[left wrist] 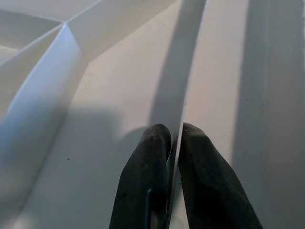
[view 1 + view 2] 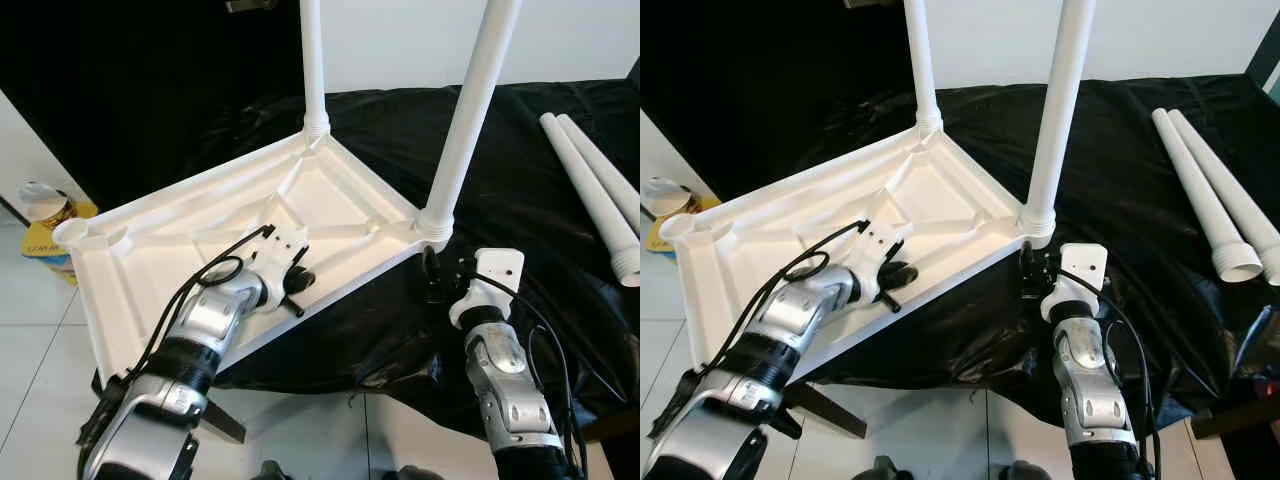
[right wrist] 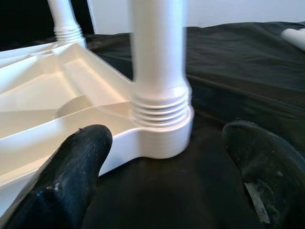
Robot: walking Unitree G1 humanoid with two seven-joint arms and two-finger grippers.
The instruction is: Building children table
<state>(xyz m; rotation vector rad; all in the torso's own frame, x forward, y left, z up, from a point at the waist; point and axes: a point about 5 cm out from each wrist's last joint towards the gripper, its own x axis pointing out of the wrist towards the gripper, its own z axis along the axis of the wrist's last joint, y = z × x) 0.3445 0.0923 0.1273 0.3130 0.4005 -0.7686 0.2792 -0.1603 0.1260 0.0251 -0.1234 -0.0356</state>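
Observation:
The white plastic tabletop (image 2: pixel 180 235) lies upside down on a black cloth, its near end hanging past the cloth's edge. Two white legs stand screwed into it: one at the far corner (image 2: pixel 312 70), one at the right corner (image 2: pixel 468 110). My left gripper (image 2: pixel 298 292) is shut on a thin rib just behind the tabletop's front rim (image 1: pixel 185 90), which passes between the black fingers (image 1: pixel 145 176). My right gripper (image 3: pixel 167 167) stands open just in front of the right corner's threaded socket (image 3: pixel 159 129), one finger (image 3: pixel 71 171) on each side, touching nothing.
Two loose white legs (image 2: pixel 600 190) lie on the black cloth (image 2: pixel 520 180) at the right. An empty leg socket (image 2: pixel 75 232) sits at the tabletop's left corner. A tin (image 2: pixel 45 215) stands on a yellow card on the tiled floor at the left.

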